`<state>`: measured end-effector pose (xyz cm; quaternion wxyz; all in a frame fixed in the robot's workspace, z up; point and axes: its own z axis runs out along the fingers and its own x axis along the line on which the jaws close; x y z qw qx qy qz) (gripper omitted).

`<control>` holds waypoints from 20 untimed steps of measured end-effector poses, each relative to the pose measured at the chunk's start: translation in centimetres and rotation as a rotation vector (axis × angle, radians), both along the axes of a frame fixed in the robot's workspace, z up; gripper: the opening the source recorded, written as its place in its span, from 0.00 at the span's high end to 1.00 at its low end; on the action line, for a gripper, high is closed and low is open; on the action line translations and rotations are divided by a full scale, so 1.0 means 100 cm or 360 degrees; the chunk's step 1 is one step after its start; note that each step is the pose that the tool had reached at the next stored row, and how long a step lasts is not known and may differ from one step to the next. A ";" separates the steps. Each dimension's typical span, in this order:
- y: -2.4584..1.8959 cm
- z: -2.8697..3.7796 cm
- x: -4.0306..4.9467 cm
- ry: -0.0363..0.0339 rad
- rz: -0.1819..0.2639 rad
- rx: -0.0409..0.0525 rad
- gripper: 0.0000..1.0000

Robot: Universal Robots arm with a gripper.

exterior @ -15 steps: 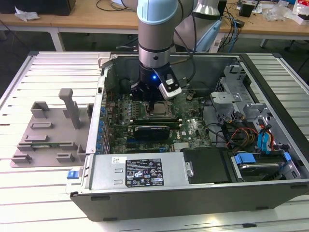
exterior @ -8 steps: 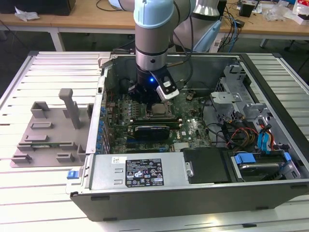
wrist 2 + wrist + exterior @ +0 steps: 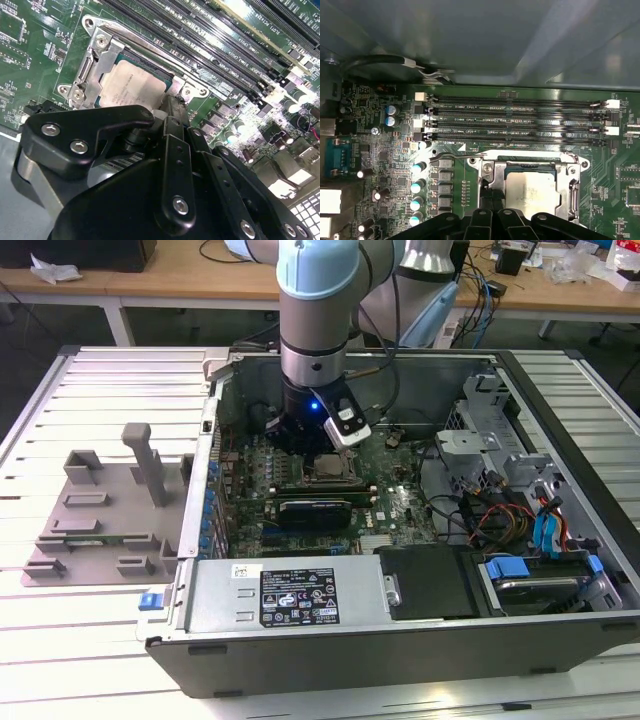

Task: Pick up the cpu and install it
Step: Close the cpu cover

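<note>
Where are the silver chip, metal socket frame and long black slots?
Pale silver square cpu (image 3: 535, 192), first wrist view, top face.
Silver metal socket frame (image 3: 571, 192), first wrist view, side rail.
Long black memory slots (image 3: 520, 120), first wrist view, middle.

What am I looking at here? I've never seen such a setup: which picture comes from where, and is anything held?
The pale blue column in the exterior view is a robot arm reaching into an open computer case lying on a white slatted table. A grey plastic holder sits at the exterior view's left. Both wrist views come from cameras riding on the arm, looking at the green circuit board. The black gripper is right by the cpu, the silver square sitting in its metal socket frame. Whether it grips the cpu, I cannot tell.
</note>
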<state>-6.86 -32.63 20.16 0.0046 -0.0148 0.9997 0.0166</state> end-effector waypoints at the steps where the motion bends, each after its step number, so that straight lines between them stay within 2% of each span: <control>1: 0.0000 -0.0003 0.0000 0.0000 0.0001 0.0000 0.89; 6: 0.0000 -0.0011 -0.0001 0.0000 0.0004 0.0000 0.89; 7: 0.0001 0.0003 -0.0001 -0.0001 0.0004 0.0001 0.89; 10: 0.0001 0.0058 -0.0001 0.0000 0.0004 -0.0001 0.89; 12: 0.0001 0.0120 -0.0001 0.0000 0.0004 -0.0002 0.89; 13: 0.0000 0.0199 -0.0001 0.0000 0.0004 -0.0003 0.89; 15: 0.0000 0.0276 -0.0001 0.0000 0.0004 -0.0004 0.89; 19: 0.0000 0.0302 0.0000 0.0000 0.0004 -0.0004 0.89; 20: 0.0000 0.0302 0.0028 0.0000 0.0004 -0.0005 0.89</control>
